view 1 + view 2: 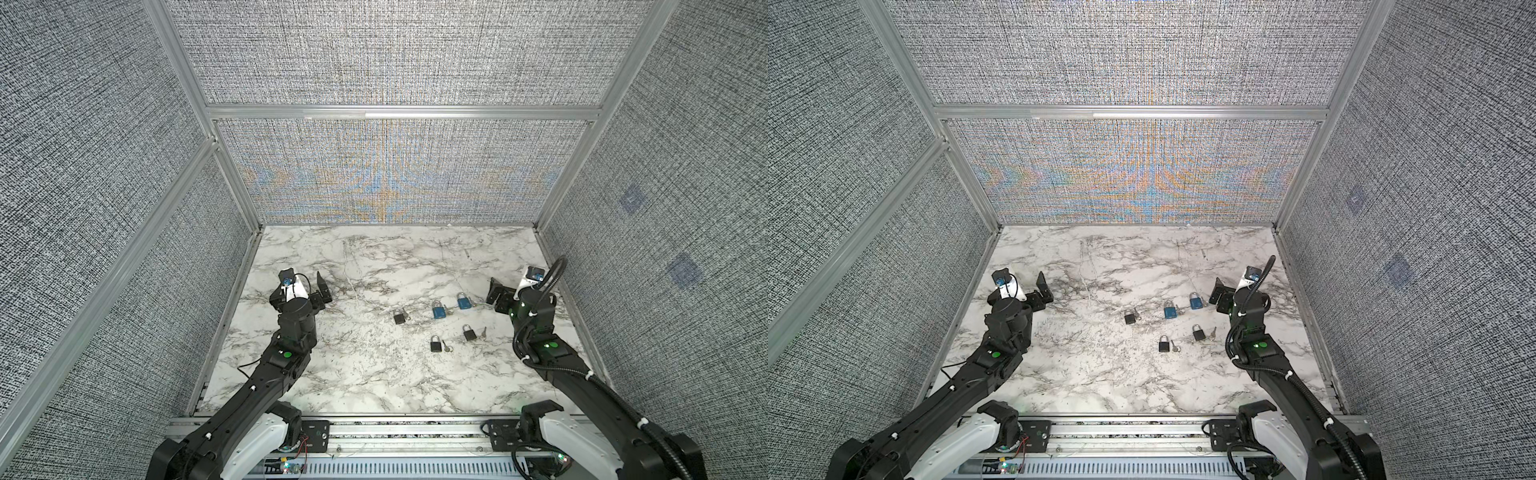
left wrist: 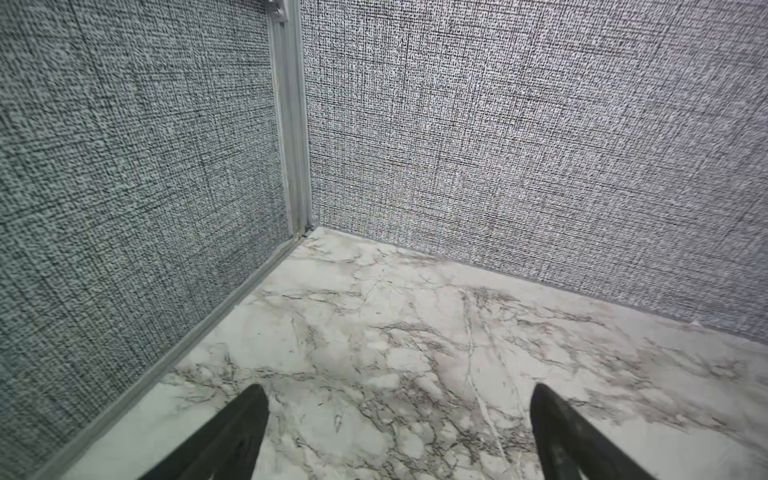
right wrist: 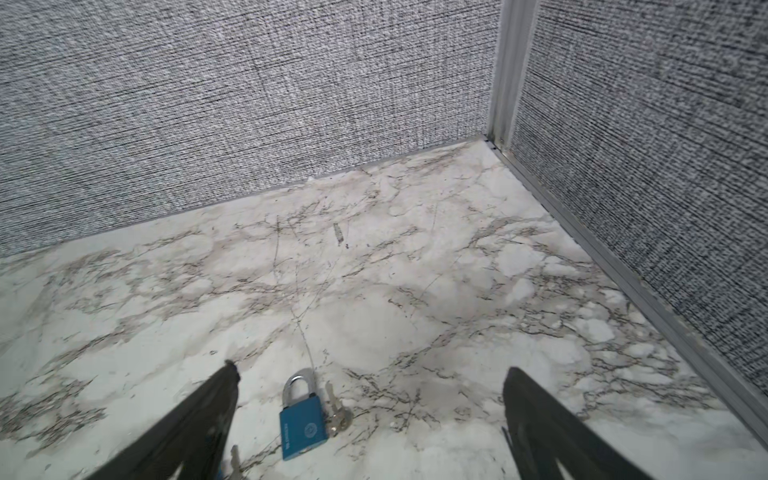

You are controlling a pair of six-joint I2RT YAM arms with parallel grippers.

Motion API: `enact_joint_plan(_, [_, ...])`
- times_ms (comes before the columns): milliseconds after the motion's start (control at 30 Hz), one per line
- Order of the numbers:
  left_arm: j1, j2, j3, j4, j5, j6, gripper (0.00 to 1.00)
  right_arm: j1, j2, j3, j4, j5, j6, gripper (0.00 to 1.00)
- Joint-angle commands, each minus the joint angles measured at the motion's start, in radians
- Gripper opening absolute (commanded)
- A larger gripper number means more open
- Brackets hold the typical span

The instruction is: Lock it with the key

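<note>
1. The right gripper [image 3: 372, 372] is spread wide open with nothing in it, held well above the right side of the marble table [image 3: 415, 270].
2. The nearest blue padlock [image 3: 301, 419] lies flat on the table. In the right wrist view it shows between the two fingers [image 3: 199, 415], closer to that finger than to the other one and touching neither. In both top views it's just beside the gripper, on the side toward the middle of the table.
3. Its key [image 3: 338, 411] lies on the marble right up against the side of the lock body.
4. The second blue padlock [image 1: 437, 310] is near the first one, a bit further toward the centre.
5. The left black padlock [image 1: 399, 317] comes next along that row.
6. Closer to the robot are the right black padlock [image 1: 470, 332] with a small key [image 1: 483, 331] just beside it, and the front black padlock [image 1: 436, 344] with another small key [image 1: 446, 346] beside it.
7. The left gripper [image 2: 397, 395] is also spread wide and empty, over the left side of the table. It's well apart from all the locks and points at the back corner where the fabric walls [image 2: 124, 166] meet.
</note>
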Motion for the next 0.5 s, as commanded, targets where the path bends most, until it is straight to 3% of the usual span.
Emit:
enact_joint_plan(0, [0.032, 0.019, -0.044, 0.157, -0.093, 0.121, 0.99, -0.034, 0.041, -0.002, 0.083, 0.044, -0.022, 0.99])
enact_joint_plan(200, [0.139, 0.104, -0.114, 0.278, -0.010, 0.189, 0.99, -0.084, 0.105, -0.076, 0.262, 0.117, -0.131, 0.99])
enact_joint_plan(300, [0.202, 0.192, -0.172, 0.435, 0.053, 0.198, 0.99, -0.107, 0.145, -0.136, 0.375, 0.113, -0.149, 0.99])
enact_joint_plan(467, [0.238, 0.287, -0.219, 0.583, 0.225, 0.206, 0.99, -0.111, 0.207, -0.163, 0.487, 0.099, -0.207, 0.99])
